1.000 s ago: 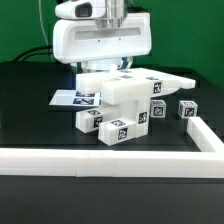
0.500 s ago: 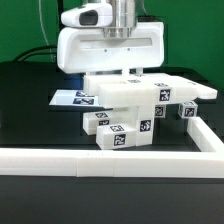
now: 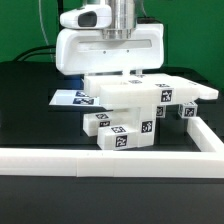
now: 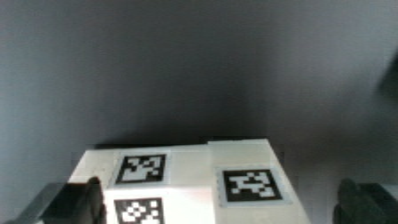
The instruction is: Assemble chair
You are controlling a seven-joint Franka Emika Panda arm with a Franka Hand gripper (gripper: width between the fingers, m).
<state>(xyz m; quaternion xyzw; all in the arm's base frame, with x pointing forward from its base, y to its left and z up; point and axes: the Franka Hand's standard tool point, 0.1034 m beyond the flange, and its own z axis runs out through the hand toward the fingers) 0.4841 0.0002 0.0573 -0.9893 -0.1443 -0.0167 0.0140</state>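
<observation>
Exterior view. Finding the gripper (image 3: 110,72), a boxy shell of smooth white plastic, hanging just above the chair (image 3: 125,125), with fingertips hiding behind the topmost piece. Seeing the chair as one joined body of chunky, square-edged white parts sitting on the matte black table (image 3: 30,110), each wearing square black-and-white tags. Noting a flat slab (image 3: 170,88) lying across the top and jutting toward the exterior view's right, and a small cube (image 3: 187,111) standing just beside the chair. Noting also the marker board (image 3: 68,98) lying flat behind, and a long plain white rail (image 3: 90,160) running along the front.

Wrist view. Looking down on two blocky white pieces (image 4: 187,170) touching side by side, tags facing up, against a dull grey surface. Catching dark fingers (image 4: 71,205) standing wide apart at either edge, gripping the white pieces between them.
</observation>
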